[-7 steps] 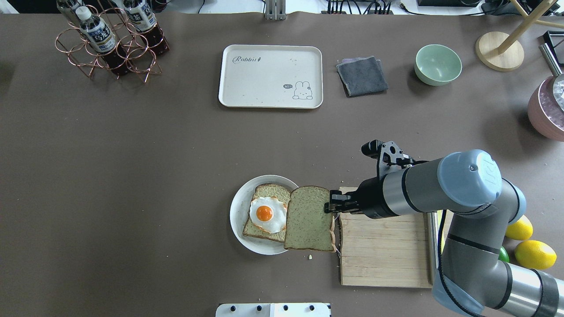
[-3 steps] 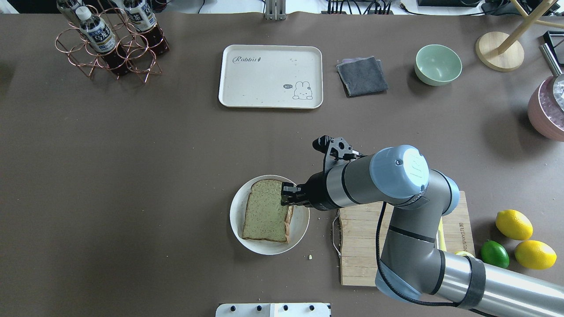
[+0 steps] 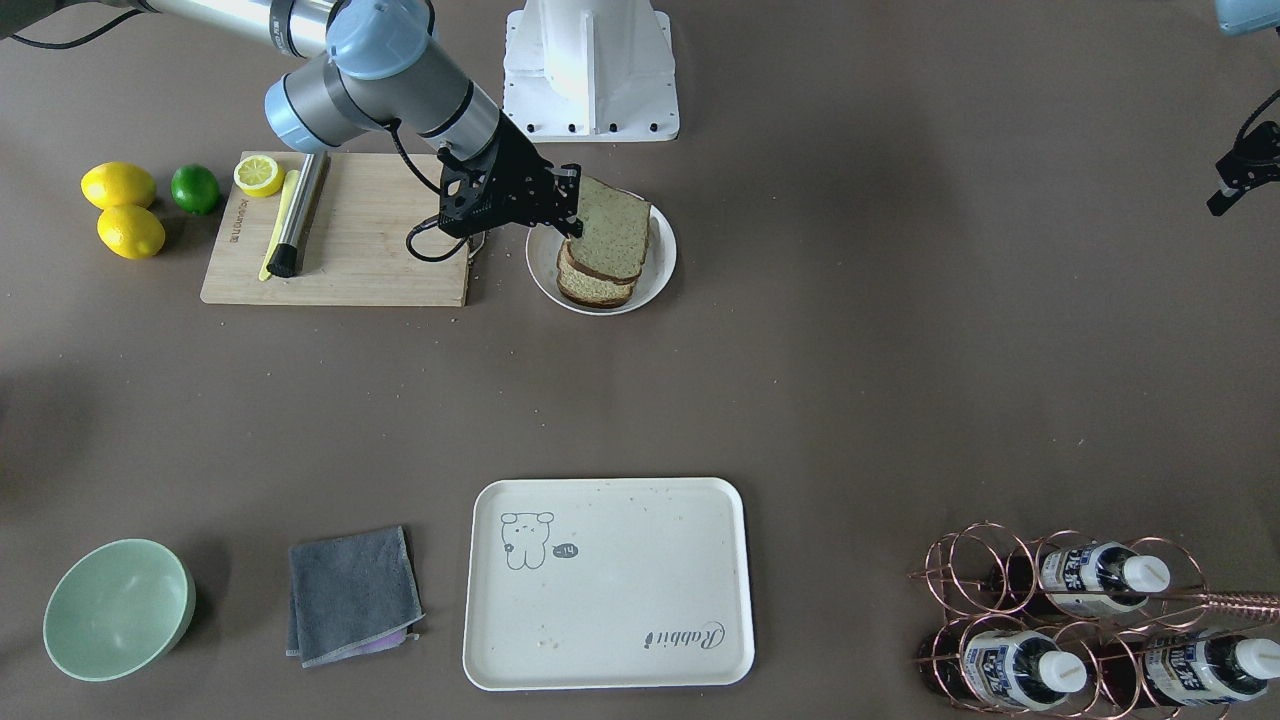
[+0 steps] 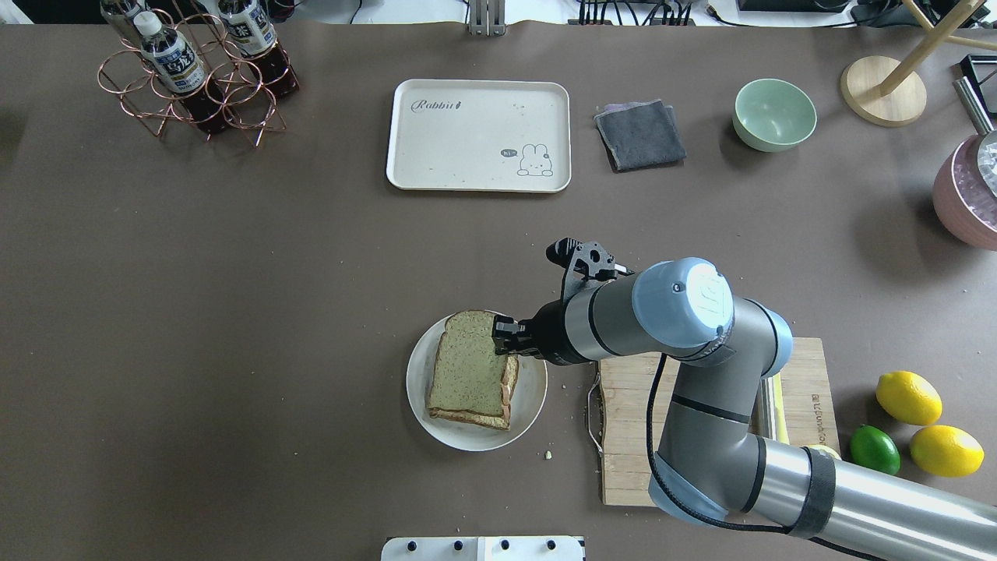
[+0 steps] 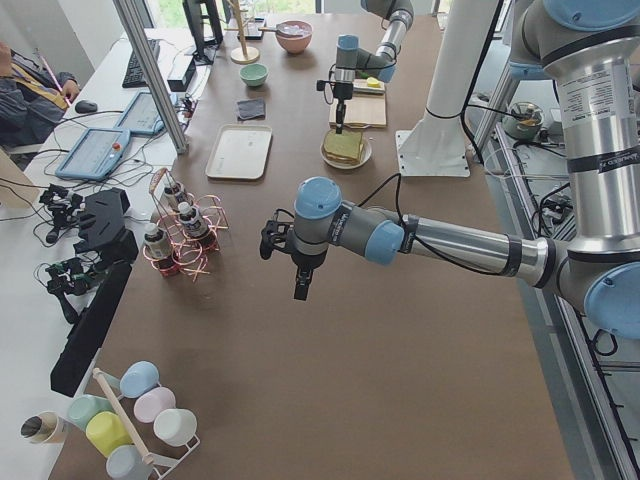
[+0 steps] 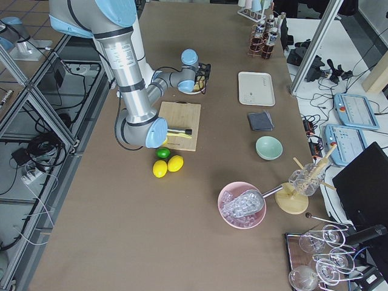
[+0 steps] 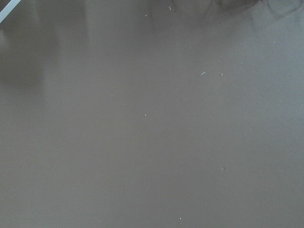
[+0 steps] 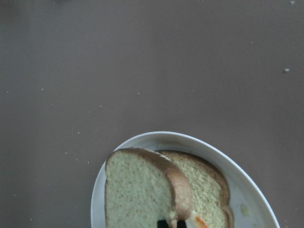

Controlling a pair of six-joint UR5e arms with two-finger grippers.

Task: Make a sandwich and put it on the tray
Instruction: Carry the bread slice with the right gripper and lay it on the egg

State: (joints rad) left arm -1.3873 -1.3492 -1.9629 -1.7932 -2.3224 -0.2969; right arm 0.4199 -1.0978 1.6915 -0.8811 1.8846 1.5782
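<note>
Greenish-tan bread first: my right gripper (image 4: 502, 336) is pinched narrow on the crust edge of the top slice (image 4: 466, 362). The fingertips (image 8: 163, 223) barely show at the bottom of the wrist view, w/ the crust between them. That slice looks tilted, my end raised and the far end down on the bottom slice (image 8: 204, 185). It's also offset, so the lower one peeks out one side. A sliver of egg (image 8: 194, 220) shows at the seam right by my tips.

Risks, imo:
- If I let go while it's tilted, the slice could drop askew or slide, and the stack would stay crooked.
- The egg is close to the edge on my side, so a nudge on pull-back could drag it out.
- The white plate (image 4: 459, 440) isn't held by anything. A sideways tug could shift it toward the cutting board (image 4: 623, 436) just beside it.
- One-edge grip: lifting all three layers this way prob lets the bread sag and the egg slip. I'd need to re-grip across the whole sandwich (image 3: 605, 250).

Farther out, the tray (image 4: 467, 140) sits well apart across the table, so it's a long carry w/ plenty of room for layers to shear.

My left gripper (image 3: 1235, 185) hangs far off to the side over bare table (image 7: 152, 114). I can't tell how wide it's open.
</note>
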